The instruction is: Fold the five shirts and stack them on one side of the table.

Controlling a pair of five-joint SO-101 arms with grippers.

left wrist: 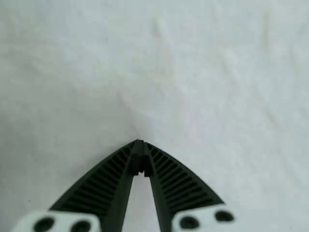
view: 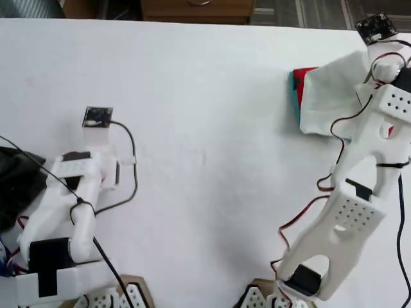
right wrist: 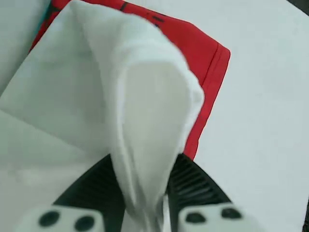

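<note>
A white shirt (view: 327,90) lies on a stack at the table's far right, over a red shirt (view: 300,76) with a teal one (view: 296,102) under it. My right gripper (right wrist: 145,212) is shut on a raised fold of the white shirt (right wrist: 145,111), which stands up between its black fingers (right wrist: 193,188); the red shirt (right wrist: 203,53) shows beneath. In the high view the right arm (view: 379,128) reaches over this stack. My left gripper (left wrist: 139,159) is shut, empty, with its tips just above the bare white table (left wrist: 193,72). The left arm (view: 70,192) sits at the near left.
A dark garment (view: 16,186) lies at the table's left edge beside the left arm. Black cables (view: 125,160) trail from both arms. The wide middle of the white table (view: 205,147) is bare.
</note>
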